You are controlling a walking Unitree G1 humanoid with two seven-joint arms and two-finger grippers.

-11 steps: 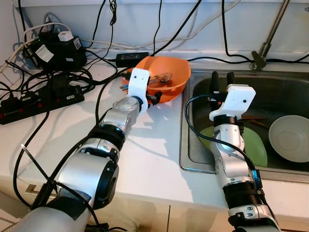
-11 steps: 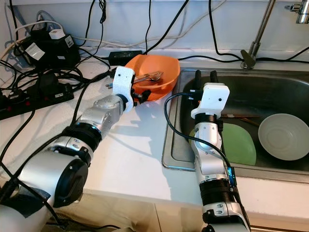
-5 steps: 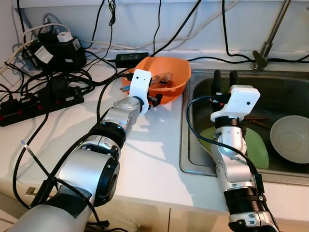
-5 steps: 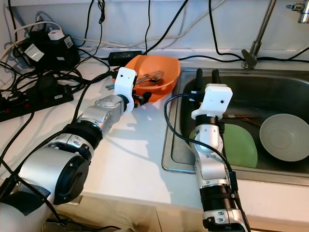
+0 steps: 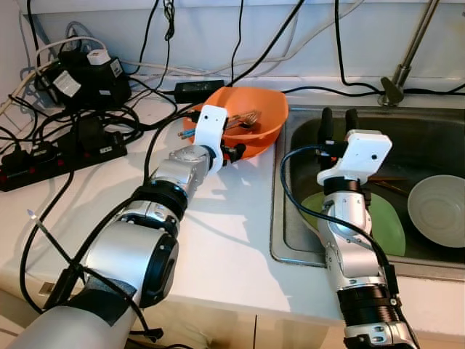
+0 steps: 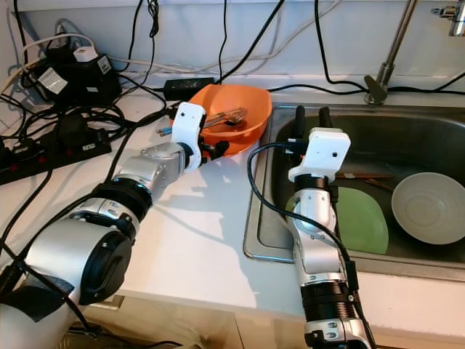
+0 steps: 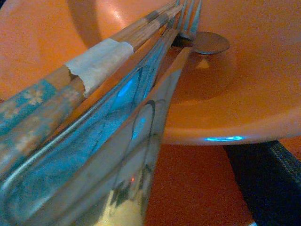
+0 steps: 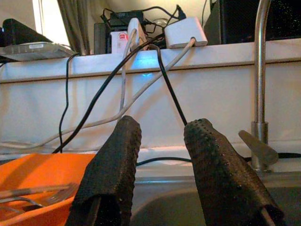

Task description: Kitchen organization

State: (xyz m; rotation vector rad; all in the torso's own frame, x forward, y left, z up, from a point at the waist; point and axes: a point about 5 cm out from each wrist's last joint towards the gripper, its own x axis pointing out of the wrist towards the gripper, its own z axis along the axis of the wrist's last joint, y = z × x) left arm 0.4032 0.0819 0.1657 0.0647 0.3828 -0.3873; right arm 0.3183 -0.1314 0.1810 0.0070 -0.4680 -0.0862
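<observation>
Cutlery (image 7: 141, 108) close up lies with chopsticks (image 7: 89, 70) in the orange bowl (image 5: 254, 116), handles toward seven o'clock; left gripper (image 5: 218, 142) grip unclear, right gripper (image 5: 336, 123) open.

A bowl (image 5: 254, 116) holding cutlery (image 5: 243, 118) sits at top centre, left of the sink (image 5: 290, 240); two plates (image 5: 436, 211) lie inside at right.

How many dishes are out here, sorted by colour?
Orange bowl on the counter, holding cutlery: 1
Green plate in the sink: 1
Pale grey-white dish in the sink: 1
Total: 3
</observation>
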